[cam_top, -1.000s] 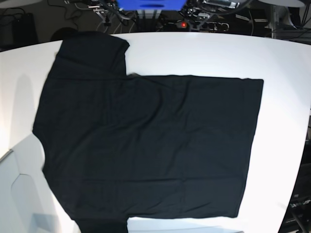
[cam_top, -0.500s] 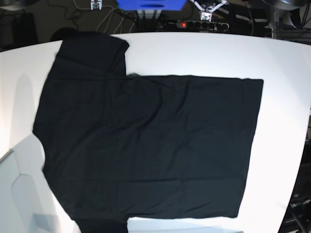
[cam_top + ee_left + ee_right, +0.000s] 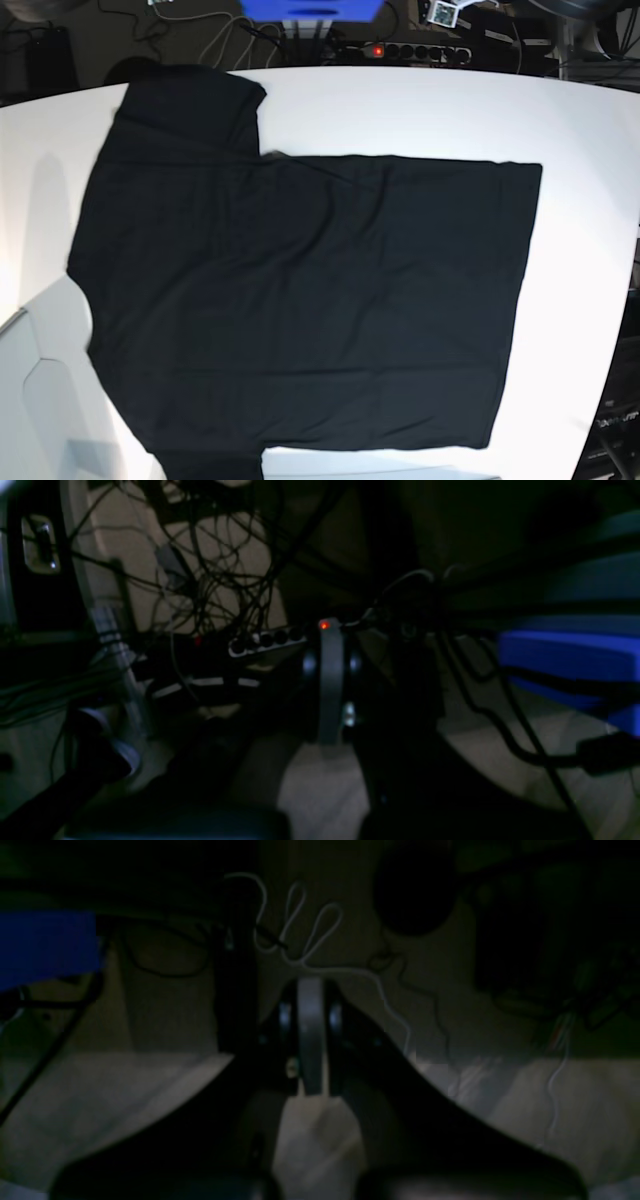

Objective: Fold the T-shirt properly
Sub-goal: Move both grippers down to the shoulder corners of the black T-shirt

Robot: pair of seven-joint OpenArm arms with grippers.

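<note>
The black T-shirt lies flat on the white table. One sleeve points to the far left, the other runs off the near edge, and the hem is on the right. Neither gripper is over the shirt. The wrist views do not show the shirt. In the left wrist view my left gripper looks shut and empty, aimed at the floor and cables. In the right wrist view my right gripper also looks shut and empty, above the floor behind the table.
A blue box and a power strip with a red light lie behind the table's far edge among cables. A small white arm part shows at the top edge. A pale raised shape sits at the near left corner.
The arm parts at the top edge of the base view have drawn further back and mostly left the view. The T-shirt has not moved.
</note>
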